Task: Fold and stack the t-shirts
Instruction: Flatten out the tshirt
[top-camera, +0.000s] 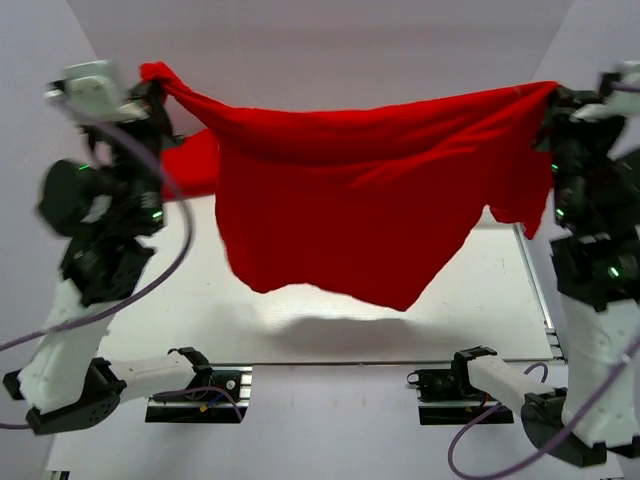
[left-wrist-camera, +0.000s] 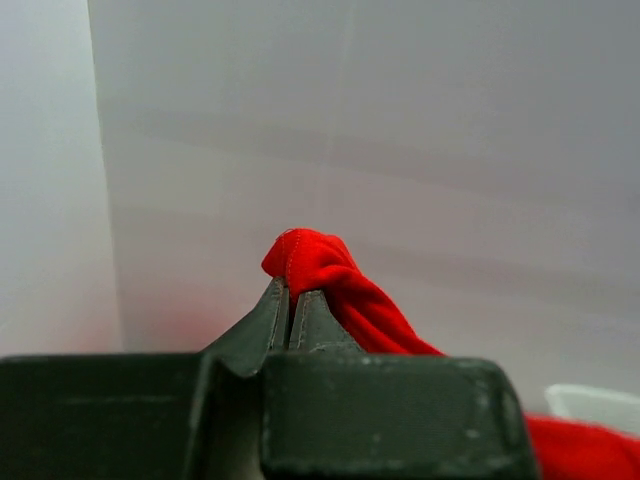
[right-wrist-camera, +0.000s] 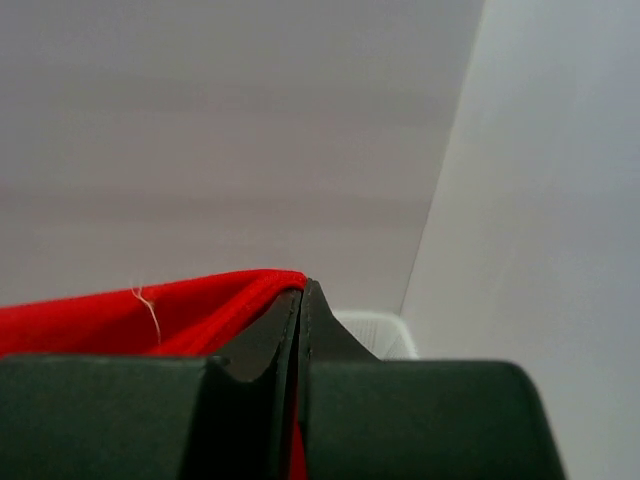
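One t-shirt (top-camera: 350, 210) stretched between left fingers (left-wrist-camera: 266, 322), right fingers (right-wrist-camera: 326, 332), both clamped.

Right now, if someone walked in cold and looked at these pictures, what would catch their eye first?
A plain bright red cloth t-shirt hangs spread wide in mid-air above the white table, its lower edge sagging unevenly. The left gripper is shut on a bunched corner at the upper left of the overhead view, and the right gripper is shut on the opposite edge at the upper right.
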